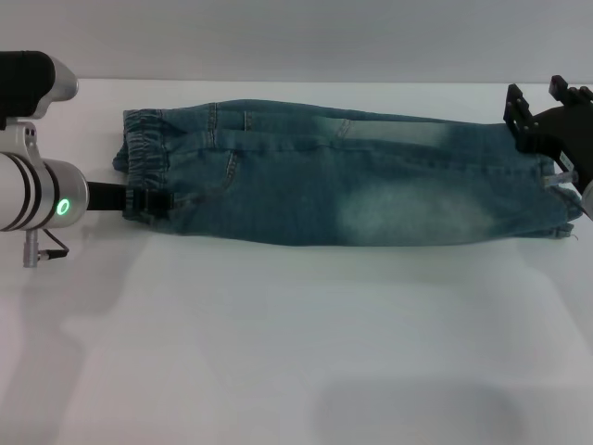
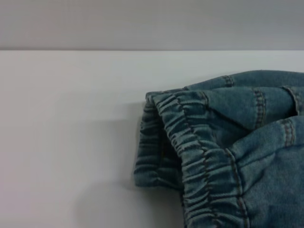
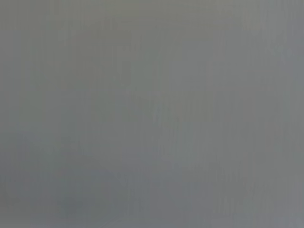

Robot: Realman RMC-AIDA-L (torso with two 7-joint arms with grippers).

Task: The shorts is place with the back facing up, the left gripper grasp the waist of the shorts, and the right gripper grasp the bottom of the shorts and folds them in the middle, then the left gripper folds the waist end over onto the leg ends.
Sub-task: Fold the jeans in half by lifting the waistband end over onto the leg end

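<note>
Right claw (image 1: 547, 116) cut off (frame edge), grip unclear

Shorts (image 1: 343, 176) showing faded blue denim with whitish worn patches and tan stitching; waist (image 2: 199, 161) displaying the same blue in ruffled gathers. Left gripper (image 1: 148, 202) appearing black on a silver-grey wrist glowing green. Right gripper (image 1: 547, 116) appearing black. Table (image 1: 296, 343) showing plain white.

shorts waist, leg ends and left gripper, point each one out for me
waist (image 2: 202, 164): left wrist view, on the ruffled elastic band.
leg ends (image 1: 547, 199): head view, on the denim beside the hem edge.
left gripper (image 1: 153, 202): head view, at the black fingertips on the waist.
</note>
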